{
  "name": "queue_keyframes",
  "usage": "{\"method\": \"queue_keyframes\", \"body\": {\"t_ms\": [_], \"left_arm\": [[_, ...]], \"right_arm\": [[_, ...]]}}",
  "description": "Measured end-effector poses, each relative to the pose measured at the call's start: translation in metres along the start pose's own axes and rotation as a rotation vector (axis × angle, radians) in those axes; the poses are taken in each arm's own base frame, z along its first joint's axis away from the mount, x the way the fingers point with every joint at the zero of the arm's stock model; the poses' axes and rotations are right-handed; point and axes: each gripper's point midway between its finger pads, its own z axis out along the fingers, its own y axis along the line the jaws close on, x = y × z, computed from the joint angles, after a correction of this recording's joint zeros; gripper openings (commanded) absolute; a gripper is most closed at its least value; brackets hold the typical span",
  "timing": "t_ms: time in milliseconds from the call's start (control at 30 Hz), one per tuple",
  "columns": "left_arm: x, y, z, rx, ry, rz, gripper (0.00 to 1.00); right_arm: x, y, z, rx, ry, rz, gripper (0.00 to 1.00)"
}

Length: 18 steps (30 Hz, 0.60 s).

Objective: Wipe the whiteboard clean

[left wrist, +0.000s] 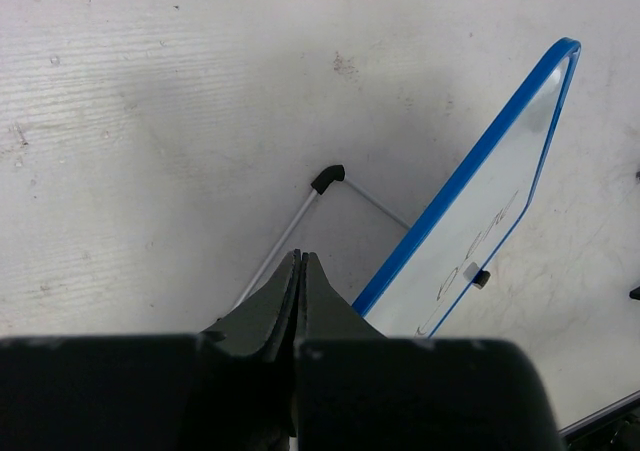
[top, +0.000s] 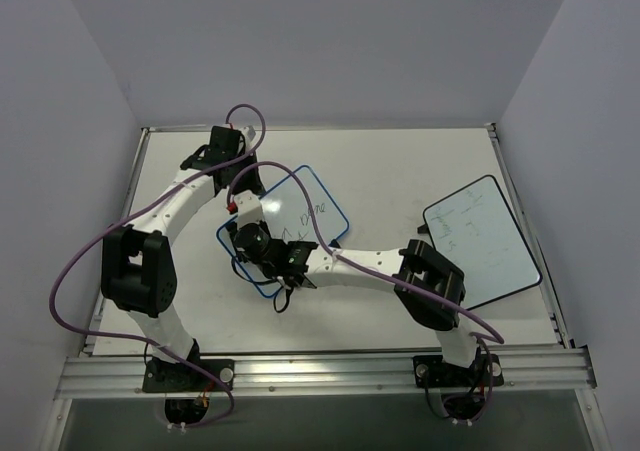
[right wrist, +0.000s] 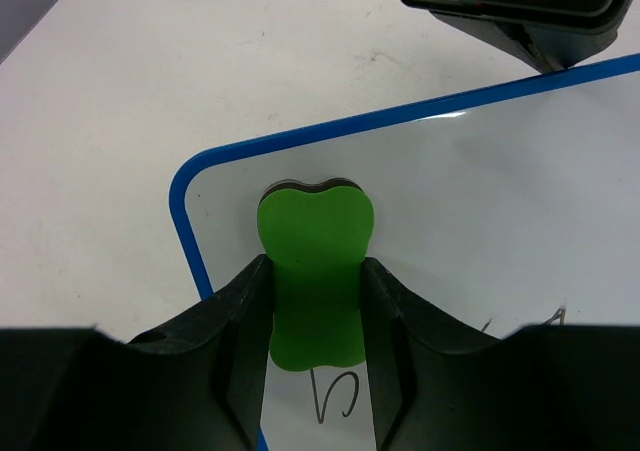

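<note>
The whiteboard (top: 312, 206), white with a thin blue frame and black scribbles, lies left of the table's centre. In the right wrist view (right wrist: 480, 191) its rounded corner shows, with scribbles (right wrist: 335, 396) just below the eraser. My right gripper (right wrist: 315, 271) is shut on a green eraser (right wrist: 315, 241) whose dark pad presses on the board near that corner; the gripper hides it from above. My left gripper (left wrist: 300, 258) is shut with nothing visible between the jaws, beside the board's blue edge (left wrist: 455, 196). From above it sits at the board's far left edge (top: 243, 206).
A black-framed white board (top: 480, 241) lies at the right of the table (top: 400, 161). A thin metal leg with a black foot (left wrist: 328, 178) runs under the left fingers. The left gripper's black housing (right wrist: 510, 6) hangs beside the board's far left edge. A metal rail (top: 320, 373) borders the front.
</note>
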Motion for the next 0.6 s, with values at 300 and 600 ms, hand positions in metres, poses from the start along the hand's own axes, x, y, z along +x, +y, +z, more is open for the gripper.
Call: {"method": "queue_keyframes", "body": {"t_ms": [300,600], "left_arm": [[0.0,0.0,0.0,0.0,-0.002,0.001,0.02],[-0.001,0.0,0.0,-0.003,-0.004,0.0,0.02]], "right_arm": [[-0.002,-0.026,0.006,0.064,-0.012,0.048,0.0],[-0.005,-0.037,0.008,0.096,-0.024,0.066,0.0]]}}
